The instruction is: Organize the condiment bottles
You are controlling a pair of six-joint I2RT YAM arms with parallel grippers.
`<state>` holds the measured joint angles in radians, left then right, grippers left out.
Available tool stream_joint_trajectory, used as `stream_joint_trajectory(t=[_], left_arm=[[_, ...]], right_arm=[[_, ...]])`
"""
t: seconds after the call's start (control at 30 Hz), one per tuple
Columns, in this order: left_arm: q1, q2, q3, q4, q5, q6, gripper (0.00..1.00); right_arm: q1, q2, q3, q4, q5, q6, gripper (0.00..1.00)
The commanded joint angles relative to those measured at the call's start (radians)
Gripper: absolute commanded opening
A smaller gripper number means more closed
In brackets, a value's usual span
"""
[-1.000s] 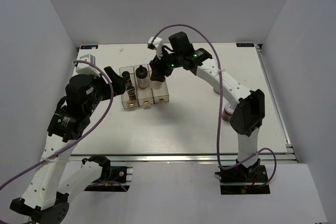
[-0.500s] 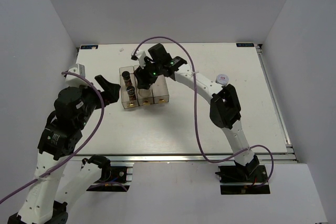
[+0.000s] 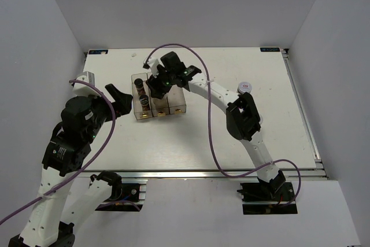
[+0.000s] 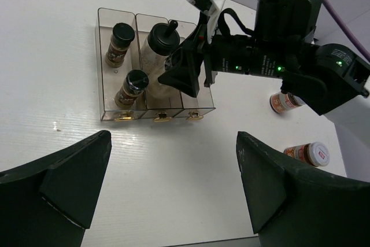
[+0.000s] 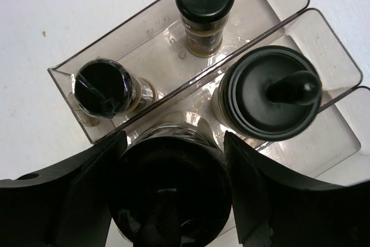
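The clear rack (image 3: 173, 108) (image 5: 63, 70) (image 4: 103, 21) stands mid-table. Its left compartment holds two black-capped condiment bottles (image 5: 205, 1) (image 5: 106, 88), and the middle one holds a jar with a knobbed black lid (image 5: 272, 92) (image 4: 161, 37). My right gripper (image 5: 173, 195) (image 3: 157, 84) (image 4: 184, 76) is shut on a black-lidded clear jar (image 5: 167, 183), over the middle compartment's other end. I cannot tell whether that jar rests on the floor. My left gripper (image 4: 173, 140) (image 3: 119, 95) hangs open and empty, left of the rack.
Two more bottles with reddish contents sit on the table right of the rack. One is upright (image 4: 283, 102); the other (image 4: 309, 153) (image 3: 245, 87) has a purple-white lid. The right arm (image 3: 219, 93) arches across the table's middle toward the rack.
The right gripper has carried its jar leftward from above the right compartment to the middle one. The left arm has shifted only slightly to the left. Only the right arm has moved in the last half second.
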<state>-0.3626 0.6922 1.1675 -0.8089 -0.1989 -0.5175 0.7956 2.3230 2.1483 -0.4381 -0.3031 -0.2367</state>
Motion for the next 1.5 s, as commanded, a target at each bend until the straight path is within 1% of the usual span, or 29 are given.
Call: stream_joint_trajectory(t=[0.0, 0.03, 0.1, 0.13, 0.17, 0.2, 0.3, 0.4, 0.53, 0.7, 0.8, 0.93, 1.1, 1.17, 1.27, 1.3, 1.37, 1.4, 1.47], left_arm=[[0.002, 0.001, -0.008, -0.001, -0.004, -0.007, 0.98], [0.002, 0.0, -0.008, -0.003, -0.005, -0.01, 0.98], [0.002, -0.006, -0.009, -0.004, -0.007, -0.013, 0.98], [0.002, -0.006, -0.011, -0.004, -0.005, -0.016, 0.98], [0.002, -0.008, -0.012, -0.004, -0.008, -0.018, 0.98], [0.002, -0.011, -0.014, -0.006, -0.008, -0.018, 0.98], [0.002, -0.014, -0.017, -0.004, -0.008, -0.024, 0.98], [0.002, -0.019, -0.028, 0.004, -0.008, -0.035, 0.98], [0.002, -0.023, -0.04, 0.017, 0.0, -0.041, 0.98], [0.002, -0.017, -0.045, 0.04, 0.016, -0.042, 0.98], [0.002, -0.007, -0.037, 0.05, 0.024, -0.038, 0.98], [0.002, 0.004, -0.032, 0.071, 0.035, -0.03, 0.98], [0.002, 0.026, -0.019, 0.091, 0.052, -0.01, 0.98], [0.002, 0.049, -0.011, 0.106, 0.076, 0.002, 0.98], [0.002, 0.079, -0.011, 0.143, 0.136, 0.016, 0.98], [0.002, 0.102, -0.014, 0.174, 0.156, 0.019, 0.98], [0.002, 0.125, -0.028, 0.206, 0.212, 0.02, 0.98], [0.002, 0.15, -0.031, 0.239, 0.245, 0.02, 0.97], [0.002, 0.176, -0.042, 0.269, 0.298, 0.024, 0.97]], right_arm=[[0.016, 0.004, 0.012, 0.082, 0.018, -0.03, 0.0], [0.017, 0.007, 0.012, 0.082, 0.021, -0.033, 0.0], [0.019, 0.013, 0.005, 0.082, 0.022, -0.046, 0.06], [0.019, 0.015, 0.002, 0.082, 0.022, -0.05, 0.16], [0.019, 0.015, -0.002, 0.084, 0.022, -0.053, 0.22], [0.019, 0.015, -0.011, 0.082, 0.022, -0.059, 0.36], [0.021, 0.01, -0.024, 0.075, 0.025, -0.07, 0.59], [0.019, -0.007, -0.048, 0.07, 0.021, -0.087, 0.7], [0.02, -0.048, -0.102, 0.09, 0.021, -0.093, 0.8], [0.021, -0.089, -0.108, 0.079, 0.012, -0.082, 0.86], [0.017, -0.145, -0.111, 0.065, 0.004, -0.075, 0.87], [0.005, -0.25, -0.159, 0.049, -0.025, -0.082, 0.88], [-0.028, -0.349, -0.208, -0.022, -0.057, -0.082, 0.89], [-0.061, -0.411, -0.24, -0.034, -0.07, -0.082, 0.89], [-0.134, -0.493, -0.272, -0.042, -0.06, -0.017, 0.89], [-0.185, -0.513, -0.298, -0.047, -0.064, 0.014, 0.89], [-0.243, -0.571, -0.33, -0.047, -0.079, 0.037, 0.89], [-0.298, -0.592, -0.372, -0.044, -0.077, 0.051, 0.89], [-0.346, -0.645, -0.412, -0.044, -0.033, 0.057, 0.89]])
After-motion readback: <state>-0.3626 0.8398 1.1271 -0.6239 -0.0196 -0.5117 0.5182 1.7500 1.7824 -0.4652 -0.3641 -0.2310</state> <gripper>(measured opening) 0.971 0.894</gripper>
